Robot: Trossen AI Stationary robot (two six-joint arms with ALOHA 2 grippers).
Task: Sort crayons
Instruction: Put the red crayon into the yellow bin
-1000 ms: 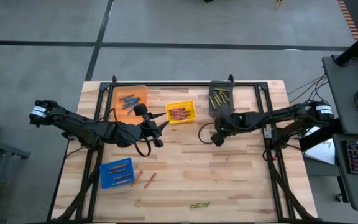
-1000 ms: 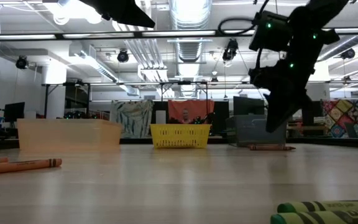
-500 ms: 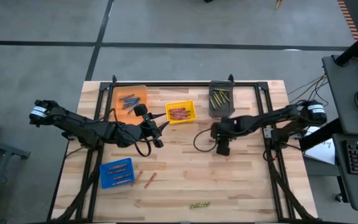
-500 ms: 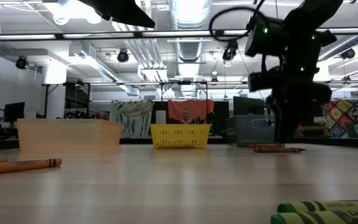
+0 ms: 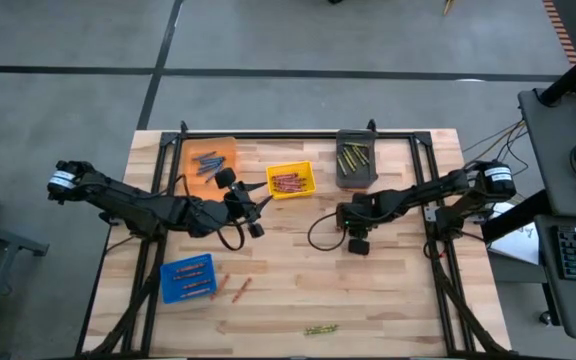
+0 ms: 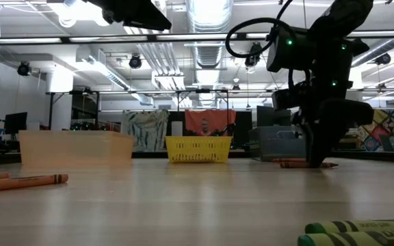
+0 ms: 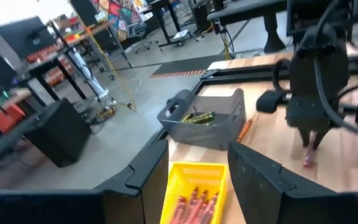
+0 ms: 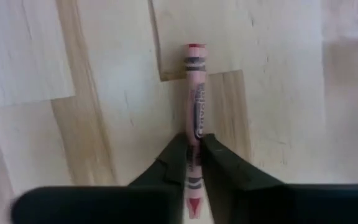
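One red crayon [image 8: 195,106] lies flat on the table [image 5: 388,290] pinched between our right gripper [image 8: 193,163] fingers, so we should lift straight up, left gripper [image 5: 258,207] parted, idle.

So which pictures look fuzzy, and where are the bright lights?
Left wrist view: fuzzy all over, the far right hand smeared. Right wrist view: the red crayon is sharp, the dark fingers close up are soft. Low view: bright ceiling lights glare; the near green crayons look blurry.
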